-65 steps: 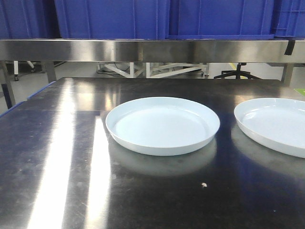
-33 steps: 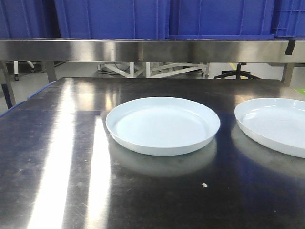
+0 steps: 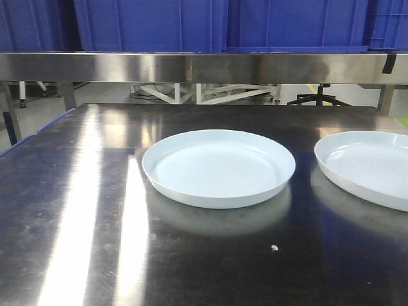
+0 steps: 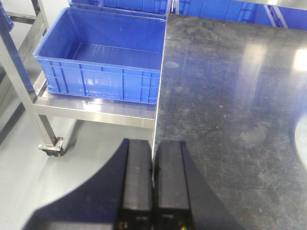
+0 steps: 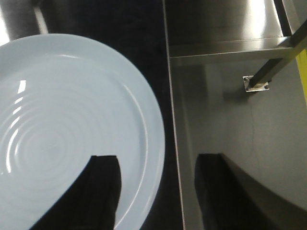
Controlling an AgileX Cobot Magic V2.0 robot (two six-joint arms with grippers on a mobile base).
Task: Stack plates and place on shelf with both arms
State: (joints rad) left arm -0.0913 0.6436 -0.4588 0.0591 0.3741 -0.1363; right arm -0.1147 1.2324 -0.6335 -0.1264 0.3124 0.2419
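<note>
The middle plate (image 3: 218,167) and the right plate (image 3: 368,167) lie apart on the table (image 3: 76,210), in front of the shelf (image 3: 204,67). The right gripper (image 5: 158,191) is open above the right plate's edge. The left gripper (image 4: 153,184) is closed and empty, above the table's left edge.

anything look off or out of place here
Nothing damaged or spilled. A small pale speck lies on the table in front of the middle plate, and the right plate sits close to the table's right edge, not over it.
</note>
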